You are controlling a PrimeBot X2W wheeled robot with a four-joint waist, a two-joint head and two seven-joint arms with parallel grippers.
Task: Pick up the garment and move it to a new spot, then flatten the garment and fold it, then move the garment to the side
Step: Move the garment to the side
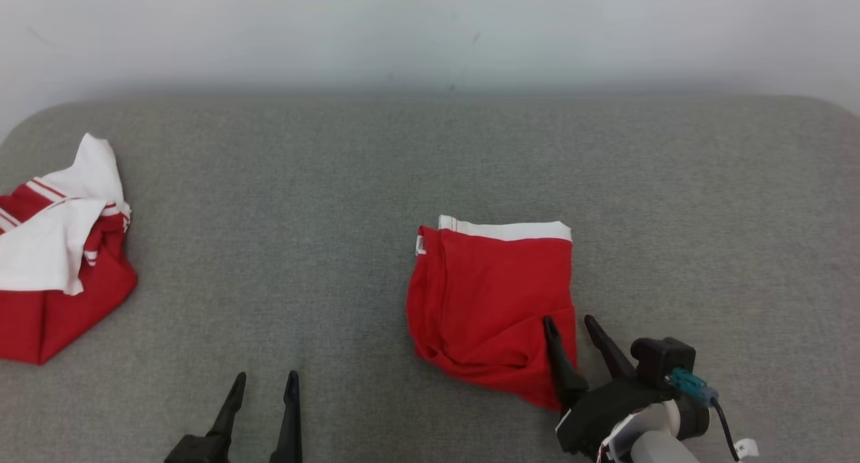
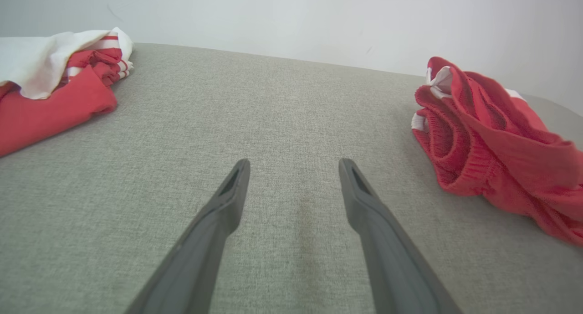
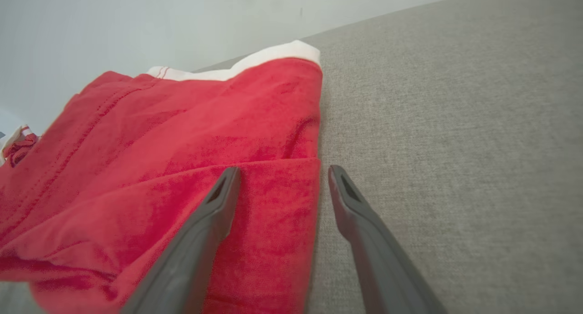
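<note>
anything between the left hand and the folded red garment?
No. Bare grey cushion runs from the left hand to the folded red garment; the head and left wrist views both show it.

I am watching the red-and-white heap (image 1: pixel 60 261) running off the head view's left edge, so part of it is lying out of my sight. The bottom edge is cutting off the base of the left end effector (image 1: pixel 267 377). One finger of the right end effector (image 1: pixel 570 320) is covering the near right corner of the folded red garment (image 1: pixel 490 288), and I am failing to tell whether it is touching cloth. A white tag (image 1: pixel 420 246) is showing too small to read.
</note>
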